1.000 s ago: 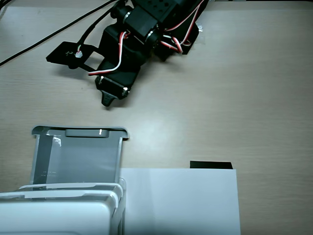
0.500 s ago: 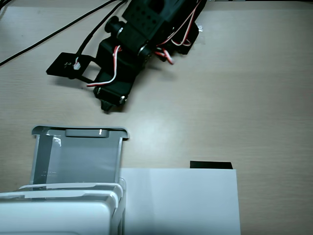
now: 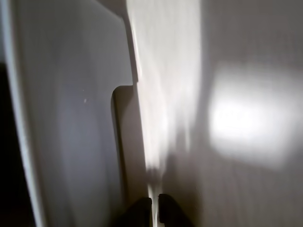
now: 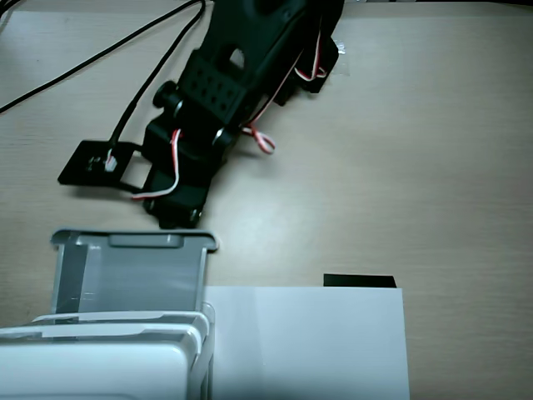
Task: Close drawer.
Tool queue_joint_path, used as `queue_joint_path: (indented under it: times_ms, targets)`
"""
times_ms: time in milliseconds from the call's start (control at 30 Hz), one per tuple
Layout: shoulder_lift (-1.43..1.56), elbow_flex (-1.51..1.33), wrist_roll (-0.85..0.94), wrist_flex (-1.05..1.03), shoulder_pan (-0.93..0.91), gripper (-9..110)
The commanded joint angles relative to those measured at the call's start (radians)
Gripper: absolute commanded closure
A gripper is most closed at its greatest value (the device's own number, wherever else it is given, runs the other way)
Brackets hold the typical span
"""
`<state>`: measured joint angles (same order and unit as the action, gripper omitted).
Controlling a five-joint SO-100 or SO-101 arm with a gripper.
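Note:
The drawer (image 4: 129, 271) is a translucent grey tray that stands pulled out from the white cabinet (image 4: 100, 367) at the lower left of the fixed view. Its slim handle (image 4: 146, 241) sits on the front rim. My black gripper (image 4: 181, 221) points down at the table just in front of the rim, at its right part, very close to it or touching it. In the blurred wrist view the grey drawer front (image 3: 71, 118) fills the left side. My gripper (image 3: 155, 210) shows at the bottom edge, its two dark fingertips almost together with nothing between them.
A flat white sheet of paper (image 4: 308, 342) lies right of the cabinet, with a small black piece (image 4: 358, 281) at its far edge. A black flat plate (image 4: 92, 164) juts from the arm to the left. Black cables (image 4: 83, 67) run across the wooden table (image 4: 450, 167).

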<state>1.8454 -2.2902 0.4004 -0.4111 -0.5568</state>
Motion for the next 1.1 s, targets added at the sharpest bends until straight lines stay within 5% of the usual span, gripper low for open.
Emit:
queue_joint_path:
  times_ms: [0, 1067]
  targets:
    - [-0.061, 0.115, -0.002, 0.023, 0.029, 101]
    - [-0.192, 0.319, -0.026, 0.097, 0.213, 101]
